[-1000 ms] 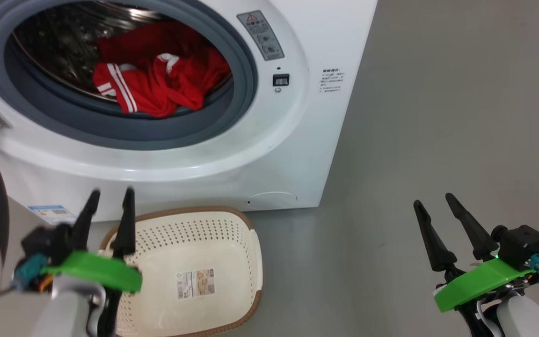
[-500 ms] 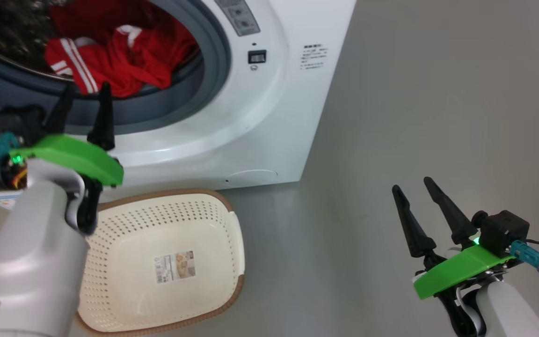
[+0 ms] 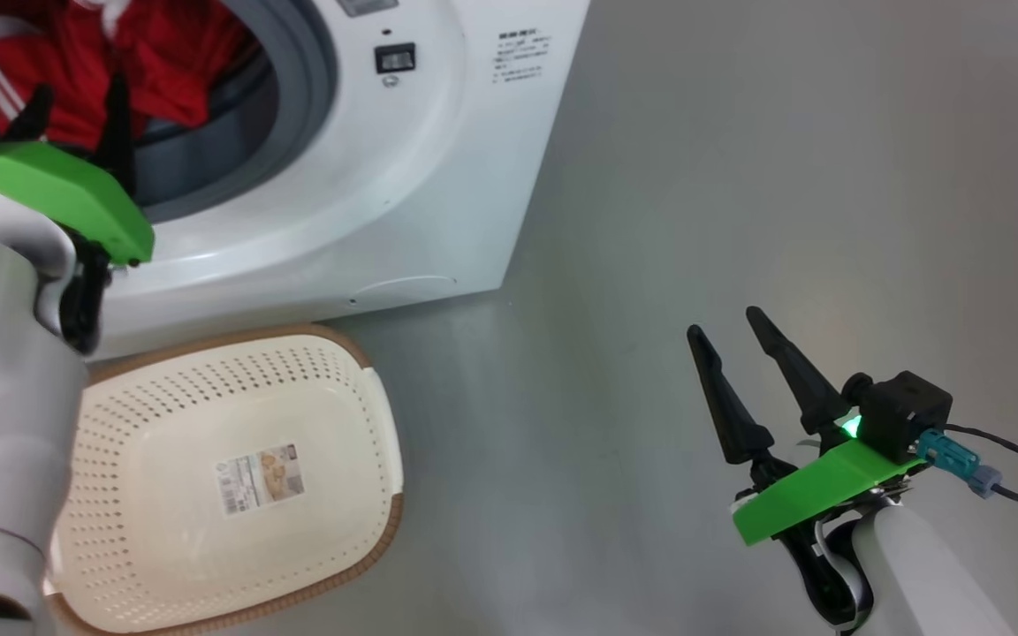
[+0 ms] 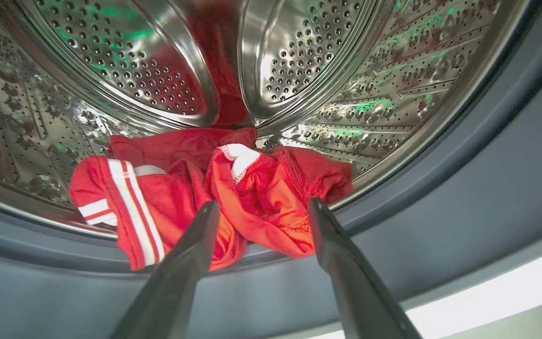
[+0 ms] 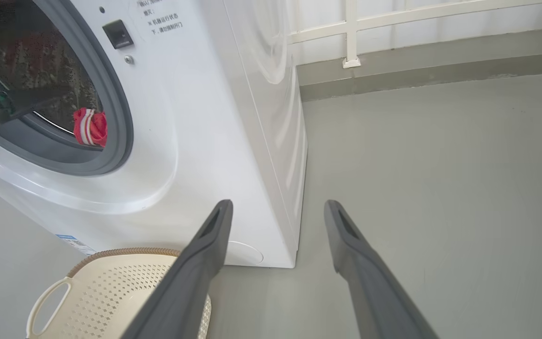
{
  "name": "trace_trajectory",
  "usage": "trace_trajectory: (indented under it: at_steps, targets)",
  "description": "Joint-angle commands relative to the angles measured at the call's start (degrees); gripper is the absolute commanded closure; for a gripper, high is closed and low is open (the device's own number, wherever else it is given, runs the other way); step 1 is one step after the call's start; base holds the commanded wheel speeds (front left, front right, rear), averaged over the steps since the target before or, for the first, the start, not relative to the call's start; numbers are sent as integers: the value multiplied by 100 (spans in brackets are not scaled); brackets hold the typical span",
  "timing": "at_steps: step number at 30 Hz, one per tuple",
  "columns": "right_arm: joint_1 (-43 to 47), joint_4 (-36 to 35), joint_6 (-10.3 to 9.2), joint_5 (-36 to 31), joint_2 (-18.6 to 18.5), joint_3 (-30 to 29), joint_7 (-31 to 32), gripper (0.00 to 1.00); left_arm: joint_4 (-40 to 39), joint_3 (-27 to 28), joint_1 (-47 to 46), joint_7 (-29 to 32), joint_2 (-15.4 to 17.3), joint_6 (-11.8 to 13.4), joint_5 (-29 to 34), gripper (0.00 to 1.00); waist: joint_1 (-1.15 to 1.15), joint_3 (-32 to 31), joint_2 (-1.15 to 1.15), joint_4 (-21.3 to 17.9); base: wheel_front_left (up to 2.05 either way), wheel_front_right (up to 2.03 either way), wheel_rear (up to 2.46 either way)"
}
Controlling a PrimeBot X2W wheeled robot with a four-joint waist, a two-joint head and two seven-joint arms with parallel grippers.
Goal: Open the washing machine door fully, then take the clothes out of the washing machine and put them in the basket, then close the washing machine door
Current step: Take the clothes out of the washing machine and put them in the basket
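Red white-striped clothes (image 4: 252, 197) low in the open white washing machine (image 3: 403, 177), cream basket (image 3: 208, 371) upright before it

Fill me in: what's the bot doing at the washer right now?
The left gripper is open at the mouth of the washer, with its fingers pointed at the red clothes bunched at the front lip of the drum. It has not gripped them yet. The basket sits on the floor in front of the washer and holds no clothes. The right gripper hangs open over the floor to the right, holding nothing.
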Motion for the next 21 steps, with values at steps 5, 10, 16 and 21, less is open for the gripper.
trace_trajectory:
  at_steps: [5, 10, 16, 21]
  targets:
    - [-172, -160, 51, -59, 87, 185, -69, 0, 158, -144, -462, 126, 426, -16, -111, 0, 0, 371, 0, -289, 0, 0, 0]
    - [-238, -177, 51, -65, 150, 239, -69, 0, 337, -403, -698, 209, 580, -16, -187, 0, 0, 514, 0, -394, 0, 0, 0]
    - [-290, -214, 51, -78, 207, 276, -69, 0, 498, -599, -962, 224, 746, -16, -293, 0, 0, 691, 0, -508, 0, 0, 0]
    - [-317, -222, 51, -74, 242, 312, -69, 0, 684, -715, -1115, 191, 889, -16, -316, 0, 0, 766, 0, -605, 0, 0, 0]
